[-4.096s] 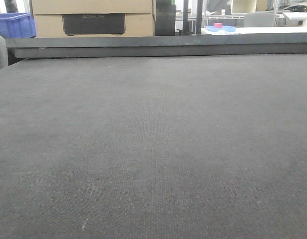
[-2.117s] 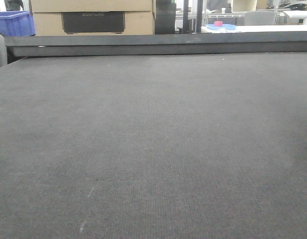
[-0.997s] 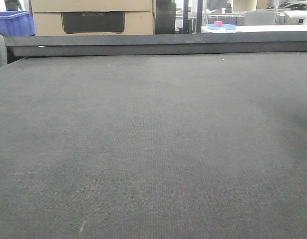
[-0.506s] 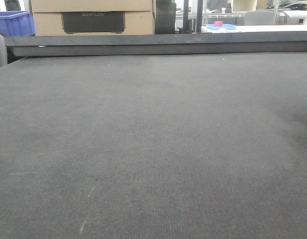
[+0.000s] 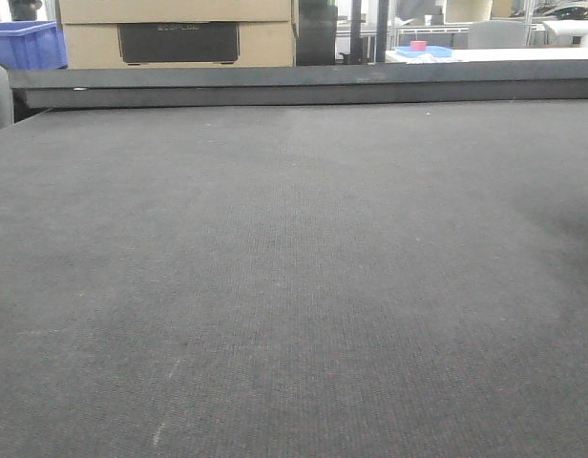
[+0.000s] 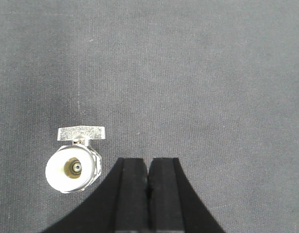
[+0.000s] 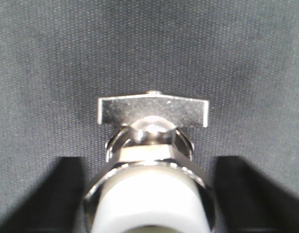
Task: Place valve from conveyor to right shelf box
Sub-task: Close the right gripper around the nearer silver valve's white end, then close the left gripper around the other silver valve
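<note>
Your right claw [image 7: 149, 204] straddled the valve [image 7: 154, 114] over the conveyor [image 7: 149, 43]; clamped or not, I couldn't tell. Your left claw [image 6: 148, 177] sat together. Boxing was not yet done.

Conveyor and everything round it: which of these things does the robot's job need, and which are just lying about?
Part of the job:
- valve
- conveyor it lies on
- right gripper, open either side of the valve

Just lying about, behind the belt:
- cardboard box
- blue crate
- pink object
</note>
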Robot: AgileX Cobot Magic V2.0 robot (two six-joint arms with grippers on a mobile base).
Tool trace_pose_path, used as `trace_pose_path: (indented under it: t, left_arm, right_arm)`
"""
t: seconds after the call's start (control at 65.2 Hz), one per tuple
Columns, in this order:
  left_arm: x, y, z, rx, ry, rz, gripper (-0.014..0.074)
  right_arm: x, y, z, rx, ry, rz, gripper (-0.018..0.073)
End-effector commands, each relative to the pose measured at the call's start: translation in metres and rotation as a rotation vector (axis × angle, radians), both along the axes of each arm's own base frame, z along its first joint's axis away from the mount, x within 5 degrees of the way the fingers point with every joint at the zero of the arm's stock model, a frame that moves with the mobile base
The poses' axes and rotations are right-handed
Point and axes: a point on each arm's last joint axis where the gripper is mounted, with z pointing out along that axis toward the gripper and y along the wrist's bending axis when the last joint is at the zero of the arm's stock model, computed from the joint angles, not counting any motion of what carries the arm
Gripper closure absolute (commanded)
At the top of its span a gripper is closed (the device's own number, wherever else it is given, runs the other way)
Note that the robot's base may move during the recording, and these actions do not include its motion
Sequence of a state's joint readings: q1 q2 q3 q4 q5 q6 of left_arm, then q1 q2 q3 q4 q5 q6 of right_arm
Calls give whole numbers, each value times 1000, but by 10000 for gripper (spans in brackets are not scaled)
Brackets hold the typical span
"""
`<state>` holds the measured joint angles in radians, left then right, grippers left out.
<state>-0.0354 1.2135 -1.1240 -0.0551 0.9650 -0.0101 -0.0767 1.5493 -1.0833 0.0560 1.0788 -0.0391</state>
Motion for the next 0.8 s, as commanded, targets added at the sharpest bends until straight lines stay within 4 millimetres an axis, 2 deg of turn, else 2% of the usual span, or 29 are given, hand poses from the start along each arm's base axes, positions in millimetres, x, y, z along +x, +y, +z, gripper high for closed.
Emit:
trace_pose_path:
  t: [0.0, 0.077, 0.107, 0.245, 0.307, 0.429, 0.614, 0.782]
  left_arm:
    - [1, 0, 3, -14, -13, 5, 707]
    - [0, 0, 3, -16, -4, 4, 707]
    - [-1, -1, 2, -19, 10, 3, 707]
    - [-7, 5, 3, -29, 89, 28, 707]
    - [-10, 12, 4, -32, 125, 53, 707]
    - [-15, 27, 4, -12, 169, 75, 707]
    - [-19, 36, 3, 59, 204, 17, 707]
    - [-9, 39, -2, 95, 196, 6, 699]
  right_arm:
    - [1, -2, 1, -5, -6, -5, 463]
    - [1, -2, 1, -5, -6, -5, 676]
    - [1, -2, 1, -5, -6, -5, 727]
    - [-2, -1, 4, -2, 21, -3, 722]
    - [-3, -1, 13, -2, 11, -2, 722]
    - [-5, -1, 44, -9, -79, -1, 722]
    - [-20, 0, 98, -25, -272, -1, 722]
    - [-34, 1, 122, -35, -400, -3, 722]
